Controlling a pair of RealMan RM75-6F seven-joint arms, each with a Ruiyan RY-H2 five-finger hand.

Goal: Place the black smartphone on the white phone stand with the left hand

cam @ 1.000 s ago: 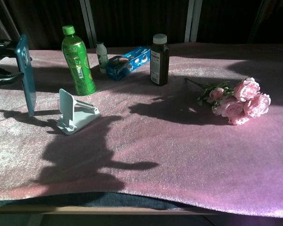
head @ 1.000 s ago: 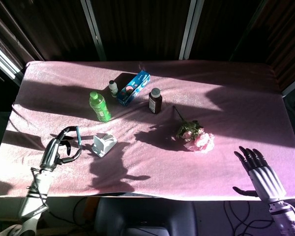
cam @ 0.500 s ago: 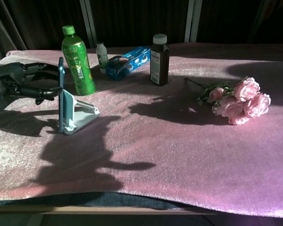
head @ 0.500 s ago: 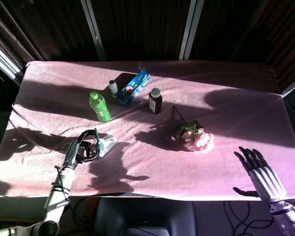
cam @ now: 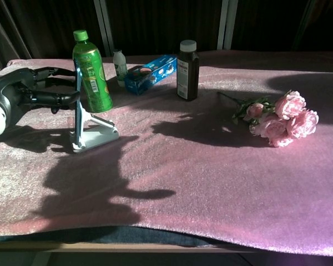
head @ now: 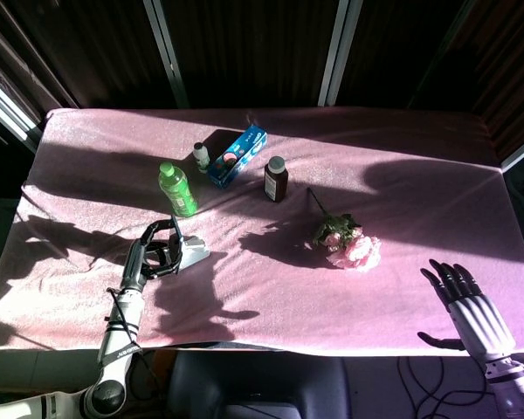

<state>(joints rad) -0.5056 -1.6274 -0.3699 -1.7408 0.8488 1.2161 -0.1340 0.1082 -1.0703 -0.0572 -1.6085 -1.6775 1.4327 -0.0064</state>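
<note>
While the black smartphone [cam: 77, 102] is pinched upright by the left hand [cam: 41, 91] fingers [cam: 58, 98], it's set against the white phone stand [cam: 94, 133], frame left; right hand [head: 472, 310] fingers are spread, lower right.

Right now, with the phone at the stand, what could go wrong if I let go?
The smartphone stands almost upright, edge-on against the white phone stand, held by the left hand. Released now, it may tip off rather than settle on the stand. The stand looks light and could slide on the pink cloth. The green bottle stands close behind; a wide withdrawal might knock it over.
</note>
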